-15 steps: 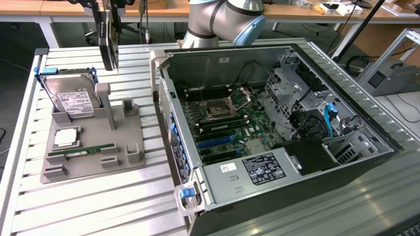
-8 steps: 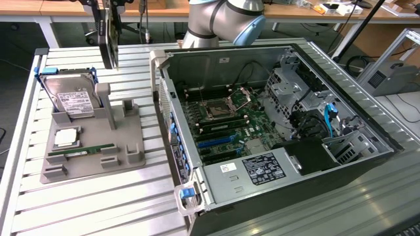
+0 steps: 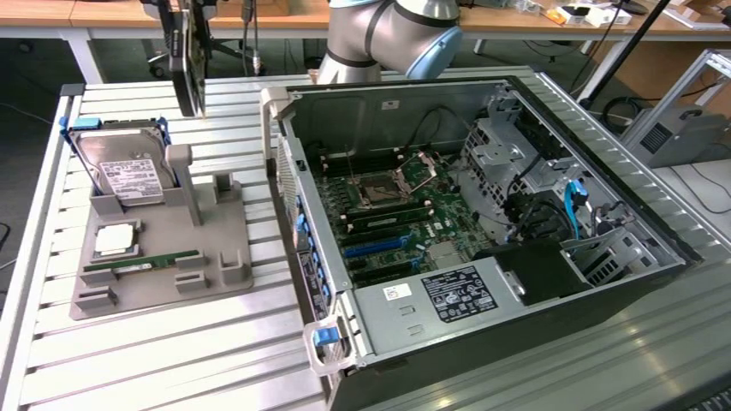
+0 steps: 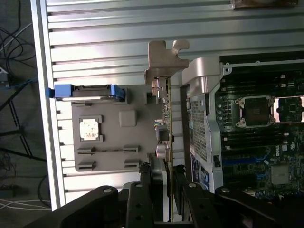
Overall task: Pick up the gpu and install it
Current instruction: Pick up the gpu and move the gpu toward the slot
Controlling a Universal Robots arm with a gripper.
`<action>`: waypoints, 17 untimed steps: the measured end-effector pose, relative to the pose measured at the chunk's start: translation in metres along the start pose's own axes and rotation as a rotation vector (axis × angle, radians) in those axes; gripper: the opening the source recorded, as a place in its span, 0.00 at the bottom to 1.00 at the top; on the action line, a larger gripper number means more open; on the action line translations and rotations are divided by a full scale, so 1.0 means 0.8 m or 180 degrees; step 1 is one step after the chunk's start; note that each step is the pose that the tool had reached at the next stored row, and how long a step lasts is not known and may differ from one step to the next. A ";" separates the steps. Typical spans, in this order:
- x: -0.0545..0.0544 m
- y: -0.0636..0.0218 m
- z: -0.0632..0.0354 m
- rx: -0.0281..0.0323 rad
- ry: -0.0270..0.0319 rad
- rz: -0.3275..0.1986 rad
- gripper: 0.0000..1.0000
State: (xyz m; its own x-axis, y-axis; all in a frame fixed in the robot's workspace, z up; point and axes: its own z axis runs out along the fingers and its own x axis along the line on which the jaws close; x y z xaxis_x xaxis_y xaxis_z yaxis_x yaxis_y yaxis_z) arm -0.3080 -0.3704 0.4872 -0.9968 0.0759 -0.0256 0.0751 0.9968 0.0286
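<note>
Item: gpu (image 4: 167,114), edge-on, clamped in gripper (image 4: 162,171) jaws, held above slatted tabletop (image 3: 171,360) near gray parts tray (image 3: 217,248) and open computer case (image 3: 457,291).

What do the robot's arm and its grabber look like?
The arm is silvery grey and round like a fat pipe, with a light blue cap on its joint. The gripper is black, with two chunky fingers on jointed bars held by round pins.
</note>
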 end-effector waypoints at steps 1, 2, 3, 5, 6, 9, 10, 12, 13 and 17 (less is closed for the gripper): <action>0.000 0.000 -0.001 0.0000 0.0000 0.0000 0.30; 0.000 0.000 -0.001 0.0000 0.0000 0.0000 0.30; 0.000 0.000 -0.002 0.0000 0.0000 0.0000 0.30; 0.000 0.000 -0.004 0.0000 0.0000 0.0000 0.30; 0.000 0.000 -0.004 0.0000 0.0000 0.0000 0.30; 0.000 0.000 -0.006 0.0000 0.0000 0.0000 0.30; 0.000 0.000 -0.007 0.0000 0.0000 0.0000 0.30; 0.000 0.000 -0.008 0.0000 0.0000 0.0000 0.30; 0.000 0.000 -0.008 0.0000 0.0000 0.0000 0.30; 0.000 0.000 -0.011 0.0000 0.0000 0.0000 0.30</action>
State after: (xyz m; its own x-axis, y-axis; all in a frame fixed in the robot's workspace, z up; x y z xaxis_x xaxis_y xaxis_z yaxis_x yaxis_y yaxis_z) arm -0.3080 -0.3704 0.4957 -0.9968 0.0758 -0.0256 0.0751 0.9968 0.0286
